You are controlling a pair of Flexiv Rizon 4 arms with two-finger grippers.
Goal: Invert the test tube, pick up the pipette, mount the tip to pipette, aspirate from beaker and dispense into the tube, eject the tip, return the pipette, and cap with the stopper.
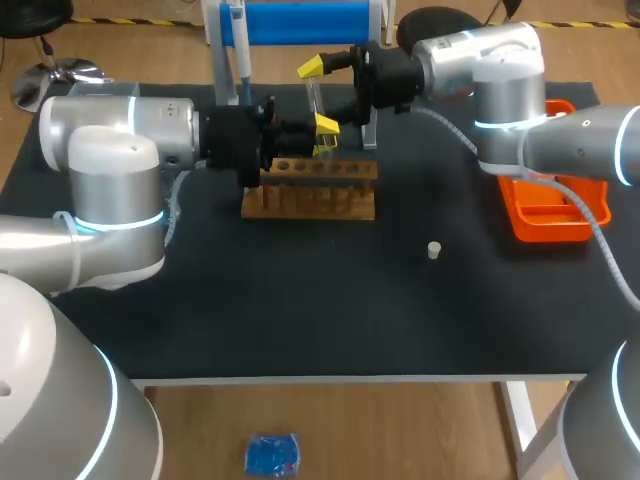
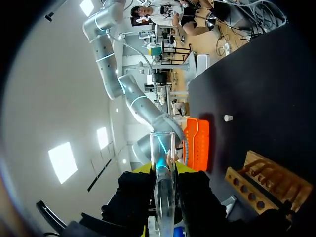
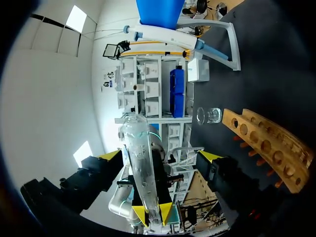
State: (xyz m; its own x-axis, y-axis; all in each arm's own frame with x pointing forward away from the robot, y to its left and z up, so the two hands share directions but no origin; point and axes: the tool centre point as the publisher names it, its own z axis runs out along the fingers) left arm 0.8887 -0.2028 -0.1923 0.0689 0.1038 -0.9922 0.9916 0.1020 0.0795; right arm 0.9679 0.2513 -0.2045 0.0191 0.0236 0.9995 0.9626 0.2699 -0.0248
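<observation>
Simply clear, slender glass test tube.

Glossy clear glass for the test tube in the left gripper, matt wood for the rack below it, smooth orange plastic tray, matt black cloth tabletop.

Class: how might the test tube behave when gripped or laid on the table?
The test tube looks clear and thin-walled, so probably fragile and slippery in the left hand. Round-sided, it would likely roll if laid flat.
</observation>
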